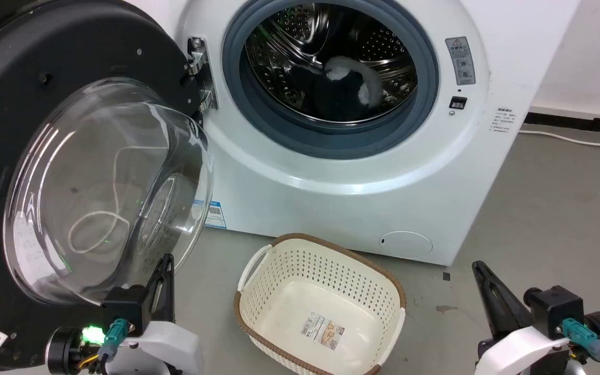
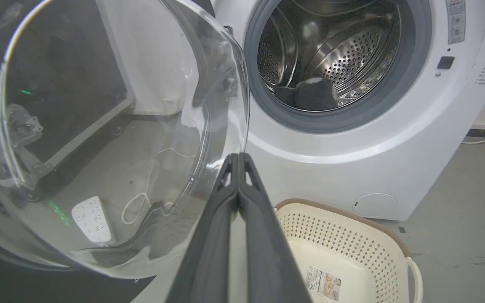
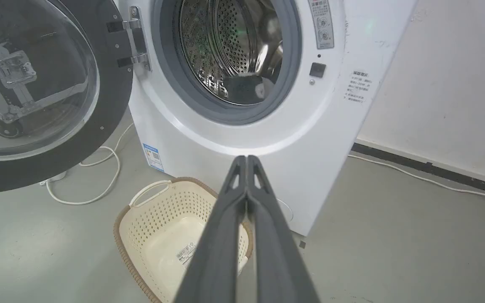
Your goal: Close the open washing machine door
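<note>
Left end effector (image 2: 239,156), tips together, empty, just beside the open washing machine door (image 2: 99,147).

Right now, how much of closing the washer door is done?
Nothing is done yet: the washing machine door stands wide open, left of the washing machine. In hand: the left gripper, fingers together, is beside the door's glass; touching or not, I cannot tell. Left: swing the door across the drum opening until it shuts.

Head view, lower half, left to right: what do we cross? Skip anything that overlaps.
washing machine door (swung open) → cream laundry basket on the floor → small round cover low on the washer front → right gripper
</note>
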### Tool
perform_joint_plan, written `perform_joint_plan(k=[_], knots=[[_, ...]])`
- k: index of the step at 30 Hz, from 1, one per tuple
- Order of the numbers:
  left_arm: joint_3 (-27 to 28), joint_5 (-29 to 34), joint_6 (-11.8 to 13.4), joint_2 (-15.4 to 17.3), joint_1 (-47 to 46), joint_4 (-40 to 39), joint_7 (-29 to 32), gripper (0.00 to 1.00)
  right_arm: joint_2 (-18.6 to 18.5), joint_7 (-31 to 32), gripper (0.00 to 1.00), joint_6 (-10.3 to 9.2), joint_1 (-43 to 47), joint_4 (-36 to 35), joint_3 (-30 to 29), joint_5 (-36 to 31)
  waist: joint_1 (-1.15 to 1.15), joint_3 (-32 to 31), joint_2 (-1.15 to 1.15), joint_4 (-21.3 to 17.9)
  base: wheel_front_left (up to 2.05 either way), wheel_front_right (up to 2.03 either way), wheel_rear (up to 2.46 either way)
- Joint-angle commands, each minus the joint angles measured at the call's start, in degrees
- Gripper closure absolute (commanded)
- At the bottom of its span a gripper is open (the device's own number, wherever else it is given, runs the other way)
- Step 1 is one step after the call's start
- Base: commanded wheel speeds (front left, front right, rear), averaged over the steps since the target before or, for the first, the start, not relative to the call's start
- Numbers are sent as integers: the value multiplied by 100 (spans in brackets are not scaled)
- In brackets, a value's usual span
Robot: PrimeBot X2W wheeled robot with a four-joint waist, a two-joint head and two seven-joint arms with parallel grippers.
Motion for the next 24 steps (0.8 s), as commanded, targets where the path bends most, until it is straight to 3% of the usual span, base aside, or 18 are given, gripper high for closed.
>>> perform_joint_plan(k=[1,24], knots=[[5,16,14,-1,66,-23,2,100,-1,3,100,5,-73,-25,-2,-29,0,0,0,0,0,0,0],[5,16,14,-1,66,-23,2,100,-1,3,100,5,-73,-25,-2,-29,0,0,0,0,0,0,0]])
